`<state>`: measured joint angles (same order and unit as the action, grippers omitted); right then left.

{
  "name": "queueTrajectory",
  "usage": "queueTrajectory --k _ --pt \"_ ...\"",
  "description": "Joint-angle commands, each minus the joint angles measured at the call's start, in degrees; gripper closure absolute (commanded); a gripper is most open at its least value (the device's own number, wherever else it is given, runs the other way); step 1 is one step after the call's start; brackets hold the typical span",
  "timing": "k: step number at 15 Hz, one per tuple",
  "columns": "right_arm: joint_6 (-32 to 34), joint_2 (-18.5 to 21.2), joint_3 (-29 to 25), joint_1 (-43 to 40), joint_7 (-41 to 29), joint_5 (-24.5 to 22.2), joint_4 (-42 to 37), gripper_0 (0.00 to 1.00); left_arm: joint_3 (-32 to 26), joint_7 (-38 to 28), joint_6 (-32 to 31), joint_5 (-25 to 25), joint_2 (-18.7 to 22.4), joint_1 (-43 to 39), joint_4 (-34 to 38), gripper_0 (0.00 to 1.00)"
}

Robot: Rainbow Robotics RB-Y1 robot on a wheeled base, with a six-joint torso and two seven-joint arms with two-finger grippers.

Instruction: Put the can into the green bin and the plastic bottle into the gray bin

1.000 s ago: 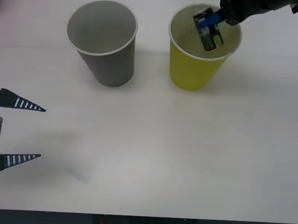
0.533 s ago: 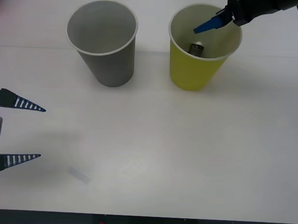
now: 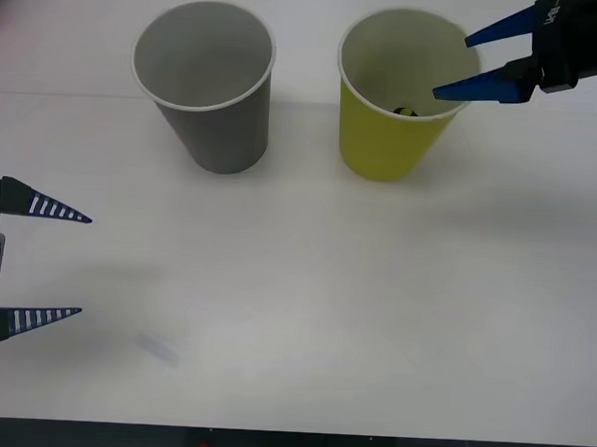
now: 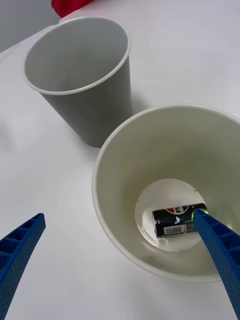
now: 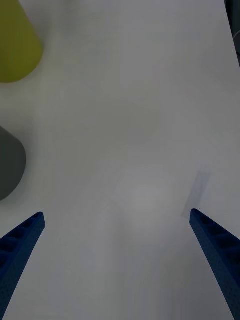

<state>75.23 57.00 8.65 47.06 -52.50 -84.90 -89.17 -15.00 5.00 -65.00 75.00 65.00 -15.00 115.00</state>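
Can (image 4: 179, 221): we see it lying on its side at the bottom of the green bin (image 3: 383, 148), near the desk's far edge.
Right gripper (image 3: 479, 65): spread, empty, at that bin's rim.
Left gripper (image 3: 76, 264): spread, parked at the desk's left edge.
Risk: our lower fingertip could clip the rim and tip the bin.
Gray bin (image 3: 218, 129): holds nothing.

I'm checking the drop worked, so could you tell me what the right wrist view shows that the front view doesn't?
The right wrist view shows the can lying on its side on the green bin's floor. The front view alone shows the open left gripper low at the table's left. Both show the gray bin and the open right gripper.
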Motion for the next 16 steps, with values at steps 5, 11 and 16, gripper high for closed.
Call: queueTrajectory --k 5,11,16 --pt "7.5 3.9 -17.4 -22.0 17.9 11.8 -10.0 0.00 0.0 0.0 0.0 0.0 0.0 0.0 0.0 0.00" --pt "14.4 3.9 -29.2 -38.5 34.4 18.4 -11.6 0.00 0.0 0.0 0.0 0.0 0.0 0.0 0.0 0.00" --pt "14.4 3.9 -32.4 -48.7 48.1 19.8 -11.6 0.00 0.0 0.0 0.0 0.0 0.0 0.0 0.0 0.00"
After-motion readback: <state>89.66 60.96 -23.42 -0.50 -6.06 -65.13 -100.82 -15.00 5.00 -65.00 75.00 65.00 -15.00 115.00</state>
